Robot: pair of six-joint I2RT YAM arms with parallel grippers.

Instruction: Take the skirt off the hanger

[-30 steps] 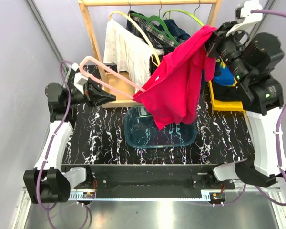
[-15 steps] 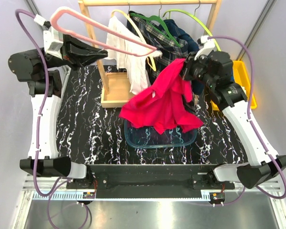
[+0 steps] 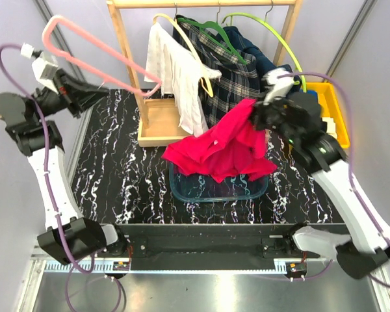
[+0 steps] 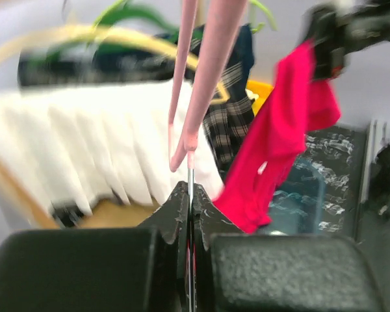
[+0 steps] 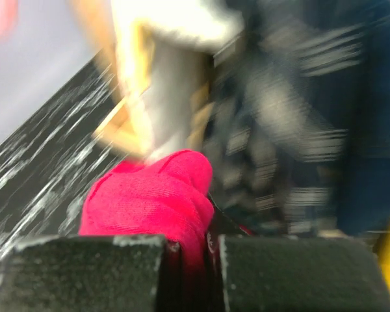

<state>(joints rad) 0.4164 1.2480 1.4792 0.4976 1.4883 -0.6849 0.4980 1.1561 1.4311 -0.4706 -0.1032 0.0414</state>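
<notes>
A plaid garment hangs on a hanger, whose hook is over the top bar of the wooden rack at the far side of the table. Its plaid folds fall just right of the middle of the rack. On its left is a white garment on a pale yellow hanger. On its right is a dark denim garment with a lime-green hanger arching over it. The right gripper holds the skirt and the left gripper holds its hanger.

The lower right part of the plaid garment is hidden behind the red skirt. The skirt's top corner is pinched in the right gripper, just near and right of the plaid garment. The right wrist view shows both jaws pressed together on a fold of red cloth, with the plaid a blur behind it. The rest of the red garment drapes down and to the left over a clear blue tub on the black marbled table. A yellow bin sits behind the right arm at the table's right edge.

The left gripper is raised at the far left, well apart from the skirt. Its jaws are closed on the thin metal stem of the bare pink hanger. That hanger slants from the far left corner toward the rack's left post.
</notes>
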